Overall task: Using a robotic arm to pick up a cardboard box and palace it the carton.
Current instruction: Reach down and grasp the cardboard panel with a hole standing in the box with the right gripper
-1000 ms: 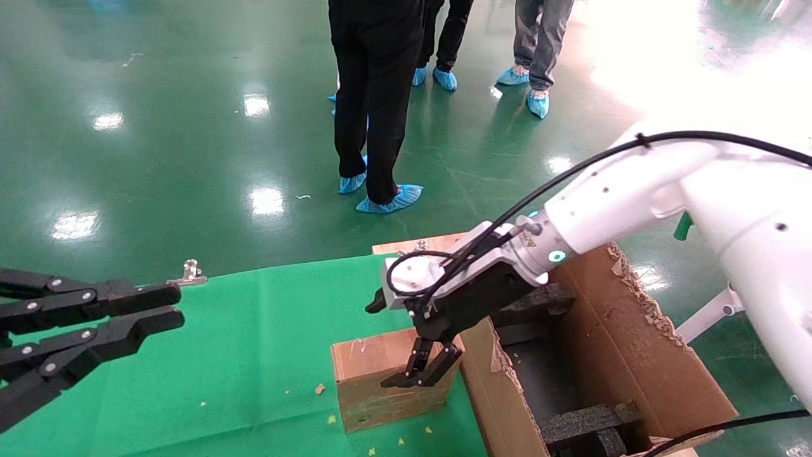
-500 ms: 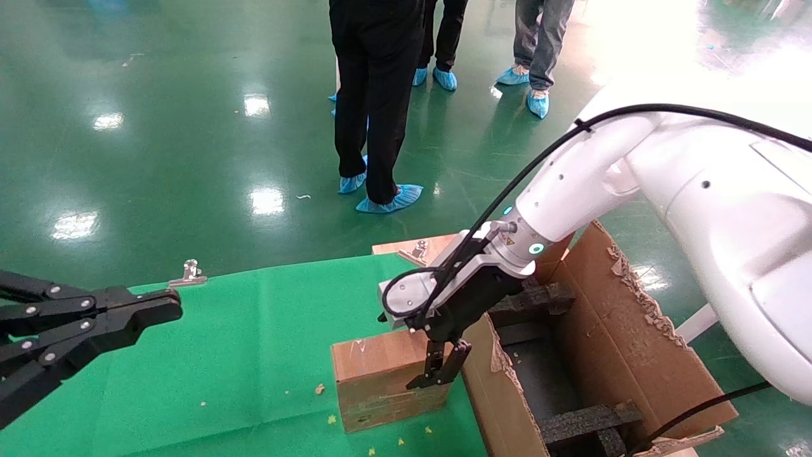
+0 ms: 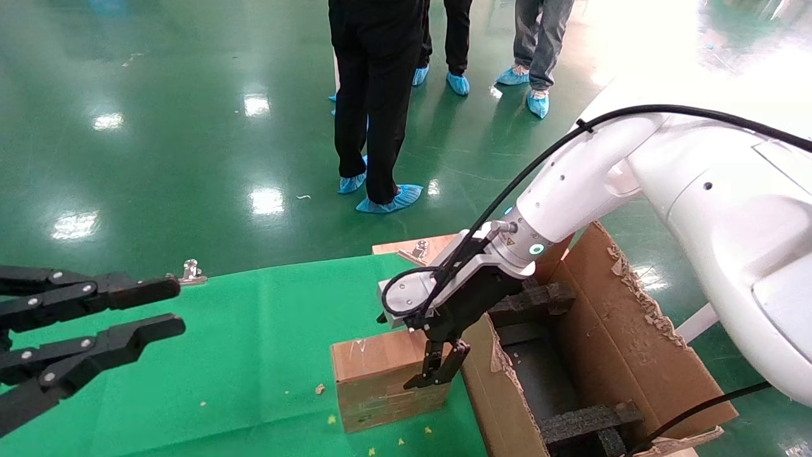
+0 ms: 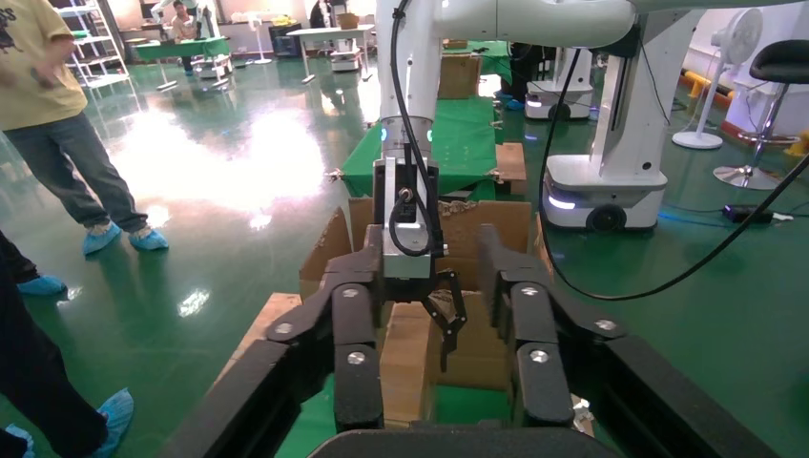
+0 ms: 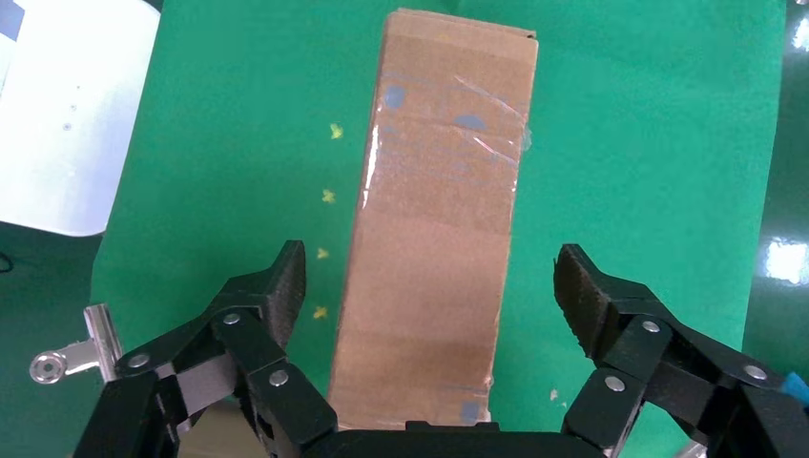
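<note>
The small taped cardboard box (image 3: 380,374) stands on the green cloth just left of the large carton (image 3: 634,343). The white robotic arm (image 3: 583,184) is my right arm. Its right gripper (image 3: 438,367) hangs open over the box's right end. In the right wrist view the box (image 5: 439,219) lies between the spread fingertips (image 5: 286,286) of the right gripper (image 5: 434,291), which do not touch it. My left gripper (image 3: 155,308) is slightly open and empty at the far left. In its own view the left gripper (image 4: 434,320) faces the box (image 4: 405,353) and the carton (image 4: 477,229).
Black foam blocks (image 3: 539,298) sit inside the carton. A metal clip (image 3: 190,273) holds the cloth's far edge. People in blue shoe covers (image 3: 387,200) stand on the green floor beyond the table. Paper scraps (image 3: 330,419) lie near the box.
My right arm swung in and lowered its gripper over the box's right end, then held still. My left gripper closed half a second ago and is opening again.
</note>
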Robot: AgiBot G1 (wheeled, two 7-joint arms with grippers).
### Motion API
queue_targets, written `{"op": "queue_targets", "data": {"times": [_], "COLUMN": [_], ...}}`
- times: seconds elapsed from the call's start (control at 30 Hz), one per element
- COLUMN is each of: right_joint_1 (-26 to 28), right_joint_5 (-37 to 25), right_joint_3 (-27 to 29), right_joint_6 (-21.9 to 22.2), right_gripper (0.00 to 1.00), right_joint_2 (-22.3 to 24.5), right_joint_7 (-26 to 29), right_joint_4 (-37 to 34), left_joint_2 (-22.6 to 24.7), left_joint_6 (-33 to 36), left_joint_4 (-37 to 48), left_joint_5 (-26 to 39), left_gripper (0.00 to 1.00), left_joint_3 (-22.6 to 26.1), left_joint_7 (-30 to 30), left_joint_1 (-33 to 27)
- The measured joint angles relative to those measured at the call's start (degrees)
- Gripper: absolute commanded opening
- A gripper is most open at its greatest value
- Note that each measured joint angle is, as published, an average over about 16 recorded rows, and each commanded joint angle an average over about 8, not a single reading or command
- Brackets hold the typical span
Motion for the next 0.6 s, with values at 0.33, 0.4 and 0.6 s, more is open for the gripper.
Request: {"op": "queue_targets", "data": {"times": [0.33, 0.4, 0.6], "right_joint_1": [-0.20, -0.23, -0.28], "right_joint_5": [0.14, 0.16, 0.18], "right_joint_3": [0.32, 0.36, 0.45], "right_joint_6": [-0.01, -0.01, -0.01], "right_gripper": [0.00, 0.00, 0.00], "right_joint_2": [0.22, 0.24, 0.31], "right_joint_7": [0.22, 0.25, 0.31], "right_joint_4": [0.29, 0.33, 0.41], "left_joint_2": [0.00, 0.00, 0.00], "left_joint_6": [0.00, 0.00, 0.00], "left_joint_4": [0.00, 0.00, 0.00], "left_joint_5": [0.00, 0.00, 0.00], "left_gripper": [1.00, 1.00, 1.00], "left_joint_3": [0.00, 0.00, 0.00], "left_joint_7": [0.00, 0.00, 0.00], "left_joint_1": [0.00, 0.00, 0.00]}}
